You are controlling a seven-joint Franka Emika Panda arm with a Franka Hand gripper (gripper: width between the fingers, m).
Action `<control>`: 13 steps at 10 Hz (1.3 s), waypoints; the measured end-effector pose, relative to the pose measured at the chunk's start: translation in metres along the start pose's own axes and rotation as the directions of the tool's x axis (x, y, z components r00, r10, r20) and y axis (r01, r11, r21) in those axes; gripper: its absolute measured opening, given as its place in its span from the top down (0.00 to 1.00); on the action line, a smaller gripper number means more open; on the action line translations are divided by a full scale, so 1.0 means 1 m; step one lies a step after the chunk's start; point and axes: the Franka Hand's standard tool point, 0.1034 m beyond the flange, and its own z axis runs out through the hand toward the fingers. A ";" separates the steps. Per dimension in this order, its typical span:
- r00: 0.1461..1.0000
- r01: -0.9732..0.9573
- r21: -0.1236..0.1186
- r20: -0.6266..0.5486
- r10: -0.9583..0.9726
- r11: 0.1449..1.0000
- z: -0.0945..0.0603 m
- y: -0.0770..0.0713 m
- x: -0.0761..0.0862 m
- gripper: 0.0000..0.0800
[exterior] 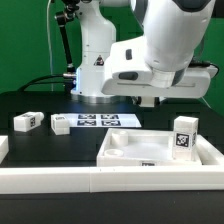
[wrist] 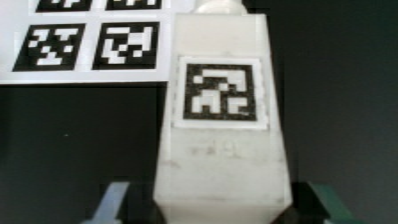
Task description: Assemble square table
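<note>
In the wrist view a white leg block [wrist: 222, 150] with a black-white tag reaches out from between my fingers [wrist: 118, 203]. My gripper [wrist: 217, 205] is shut on its near end, one finger against each side. From the exterior view the same leg [exterior: 184, 136] is mostly hidden by the hand, and another leg stands upright on the right-hand end of the white tray-like tabletop [exterior: 125, 158]. Two more leg blocks, one [exterior: 27, 122] and another [exterior: 60, 124], lie on the black table at the exterior view's left.
The marker board [exterior: 97, 121] lies behind the tabletop by the robot base and shows beyond the held leg [wrist: 89, 40]. A long white rail [exterior: 100, 186] runs along the front, and another piece of rail [exterior: 3, 148] sits at the left edge.
</note>
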 end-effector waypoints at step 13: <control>0.654 0.068 -0.004 -0.755 -0.048 0.998 -0.084 0.019 0.019 0.64</control>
